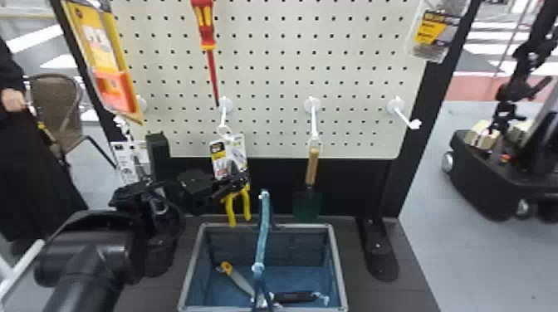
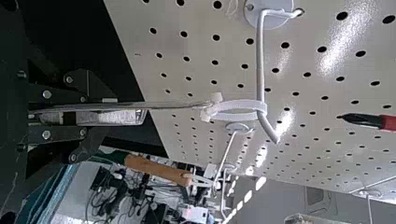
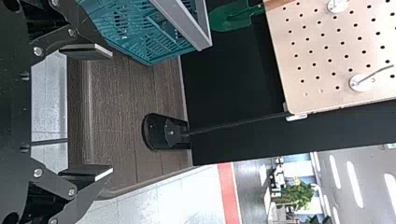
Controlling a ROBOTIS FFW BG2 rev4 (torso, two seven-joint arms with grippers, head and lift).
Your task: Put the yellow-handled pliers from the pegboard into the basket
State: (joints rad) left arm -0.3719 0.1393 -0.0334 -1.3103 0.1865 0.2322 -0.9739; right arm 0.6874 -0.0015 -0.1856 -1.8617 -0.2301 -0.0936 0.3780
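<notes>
My left gripper (image 1: 232, 181) is at the pegboard's lower edge in the head view, shut on the yellow-handled pliers (image 1: 248, 203) and their card, yellow handles pointing down. A white loop at the card's top still hangs on the hook (image 1: 224, 116). In the left wrist view the fingers of the left gripper (image 2: 88, 116) pinch the card (image 2: 163, 105) edge-on, its loop (image 2: 238, 110) around the hook (image 2: 260, 70). The blue basket (image 1: 339, 274) stands below and to the right of the pliers. The right gripper (image 3: 95, 112) is open with nothing between its fingers.
A trowel (image 1: 312, 166) hangs right of the pliers, just behind the basket. A red screwdriver (image 1: 206, 29) hangs above. Packages hang at the left. The basket's raised handle (image 1: 262, 232) crosses its middle; a saw (image 1: 238, 279) and a black-handled tool (image 1: 294, 297) lie inside.
</notes>
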